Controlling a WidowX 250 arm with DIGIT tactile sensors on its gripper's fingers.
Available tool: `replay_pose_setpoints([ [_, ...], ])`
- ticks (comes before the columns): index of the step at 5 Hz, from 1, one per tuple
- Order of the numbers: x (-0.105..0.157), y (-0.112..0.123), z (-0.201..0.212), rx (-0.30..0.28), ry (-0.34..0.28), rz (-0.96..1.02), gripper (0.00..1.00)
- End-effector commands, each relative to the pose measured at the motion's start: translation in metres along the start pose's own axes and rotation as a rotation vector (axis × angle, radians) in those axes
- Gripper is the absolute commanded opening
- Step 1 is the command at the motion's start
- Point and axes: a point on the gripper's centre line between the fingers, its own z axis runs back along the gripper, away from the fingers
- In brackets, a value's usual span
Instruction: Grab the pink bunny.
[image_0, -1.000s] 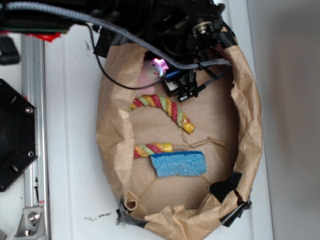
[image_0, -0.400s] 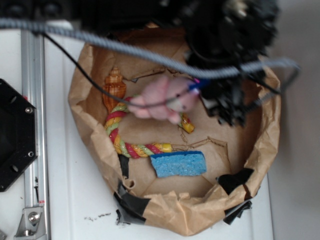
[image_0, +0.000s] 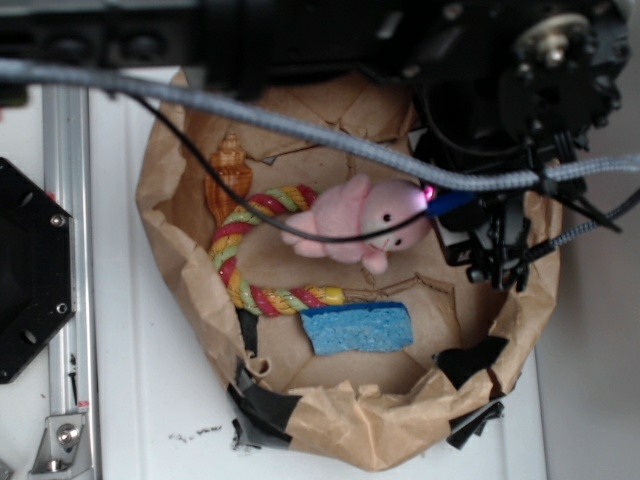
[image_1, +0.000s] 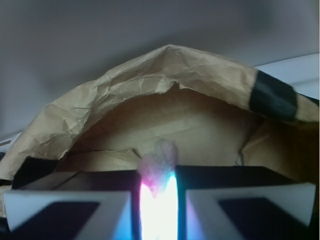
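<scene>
The pink bunny (image_0: 362, 223) hangs above the middle of the brown paper nest (image_0: 175, 260), over the rope toy's right end. My gripper (image_0: 432, 197) is shut on the bunny's head end, at its right side. In the wrist view my two dark jaws stand close together, with a tuft of pink fluff (image_1: 159, 160) pinched between them under a bright glare. The rest of the bunny is hidden in that view.
A red-yellow-green rope toy (image_0: 240, 250) curves at the nest's left. An orange spiral seashell (image_0: 229, 178) lies at the upper left. A blue sponge (image_0: 356, 328) lies at the front. Black tape (image_0: 466, 365) patches the rim. A grey cable (image_0: 280, 122) crosses above.
The gripper has carried the bunny from the nest's back edge to above the middle, then a little further right. The nest has shifted, so the seashell and the rope's left bend now show.
</scene>
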Motion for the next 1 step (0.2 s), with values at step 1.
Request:
replay_pose_setpoints([
  [1,-0.0021,-0.0108,0.0178,0.006,-0.084,-0.086,0.0],
])
